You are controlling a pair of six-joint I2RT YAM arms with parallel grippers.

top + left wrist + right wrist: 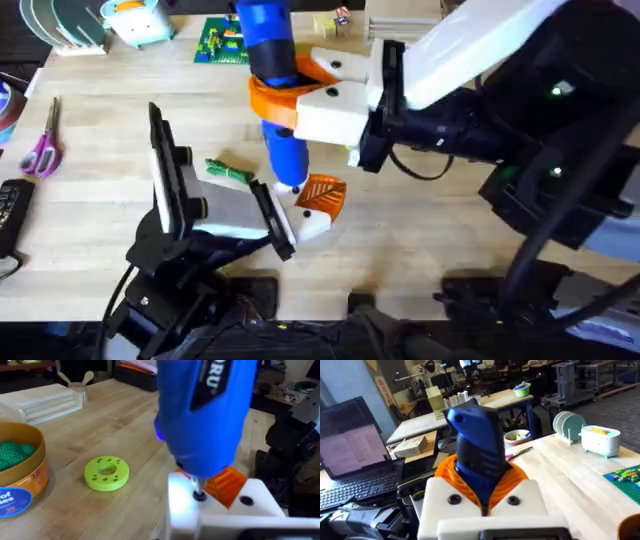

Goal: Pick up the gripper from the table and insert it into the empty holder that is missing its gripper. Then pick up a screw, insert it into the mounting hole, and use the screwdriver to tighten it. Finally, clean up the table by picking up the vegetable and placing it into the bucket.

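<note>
My right gripper (278, 88) reaches in from the right and is shut on the blue screwdriver (268, 45), its orange pads wrapped around the barrel (477, 445). The screwdriver stands nearly upright, tip down. Its dark tip (199, 494) sits in a hole of the white holder (265, 505). The orange gripper piece (322, 192) sits in that holder (312, 226), also seen beside the tip (231, 482). The green vegetable (228, 170) lies on the table left of the screwdriver. The tan bucket (37, 477) stands farther off with green toy vegetables inside. My left arm's black and white end lies by the holder.
A yellow-green disc (106, 473) lies between the bucket and the holder. Pink-handled scissors (42, 145) rest at the left edge. A green brick plate (222, 42) and a light-blue box (140, 22) sit at the back. A pale box (50, 402) lies beyond the bucket.
</note>
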